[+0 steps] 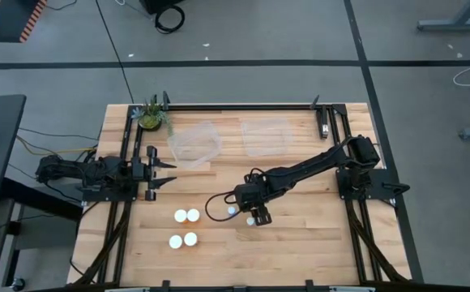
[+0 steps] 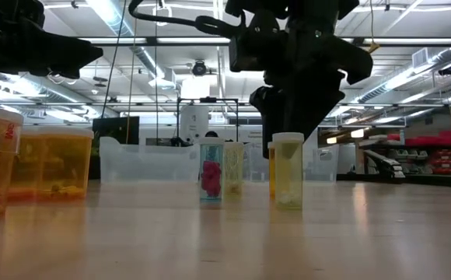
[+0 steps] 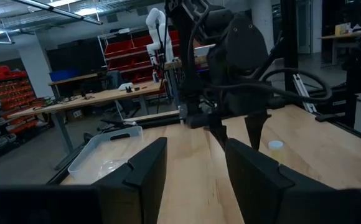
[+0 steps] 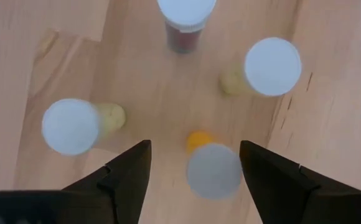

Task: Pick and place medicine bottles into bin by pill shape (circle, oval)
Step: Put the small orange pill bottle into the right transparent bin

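while the right gripper (image 4: 193, 165) is hanging with jaws wide over the narrow bottles (image 1: 243, 213), one cap (image 4: 214, 170) is sitting between them, likely the next pick. four wide-capped bottles (image 1: 185, 228) are standing to the left; two clear bins (image 1: 193, 144) are waiting far. the left gripper (image 1: 168, 171), jaws part-open, is idling at the worktop (image 1: 300, 251) edge.
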Tool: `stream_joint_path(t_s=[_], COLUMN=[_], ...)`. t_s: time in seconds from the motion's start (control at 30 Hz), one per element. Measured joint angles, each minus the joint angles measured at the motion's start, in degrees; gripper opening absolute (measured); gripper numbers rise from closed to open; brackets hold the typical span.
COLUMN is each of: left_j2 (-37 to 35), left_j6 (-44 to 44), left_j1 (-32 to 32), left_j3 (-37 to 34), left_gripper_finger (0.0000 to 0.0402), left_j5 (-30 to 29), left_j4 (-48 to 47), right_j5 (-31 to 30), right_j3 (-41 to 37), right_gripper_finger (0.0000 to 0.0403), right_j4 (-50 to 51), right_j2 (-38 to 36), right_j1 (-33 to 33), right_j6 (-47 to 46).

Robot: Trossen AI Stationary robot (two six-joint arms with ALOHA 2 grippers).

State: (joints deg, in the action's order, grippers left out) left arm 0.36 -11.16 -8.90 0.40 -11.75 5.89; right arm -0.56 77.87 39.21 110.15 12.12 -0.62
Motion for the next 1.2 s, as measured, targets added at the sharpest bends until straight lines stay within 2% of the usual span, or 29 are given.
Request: stream_joint_path(t_s=[0.77,0.97,1.2], left_j2=[0.0,0.0,0.0], left_j6=[0.0,0.0,0.0], left_j1=[0.0,0.0,0.0], left_j3=[0.0,0.0,0.0], left_gripper_finger=[0.0172,0.0172,0.0172], left_j5=[0.0,0.0,0.0], left_j4=[0.0,0.0,0.0], right_j5=[0.0,-0.3,-3.8], right_j3=[-0.4,0.2,2.9], right_gripper_finger=[0.0133,0.0131,0.0133], right_j4=[-0.1,1.8,6.0], right_j2=[0.0,0.0,-0.9], right_j1=[-2.0,-2.7,-3.6], right_j6=[0.1,0.8,2.5])
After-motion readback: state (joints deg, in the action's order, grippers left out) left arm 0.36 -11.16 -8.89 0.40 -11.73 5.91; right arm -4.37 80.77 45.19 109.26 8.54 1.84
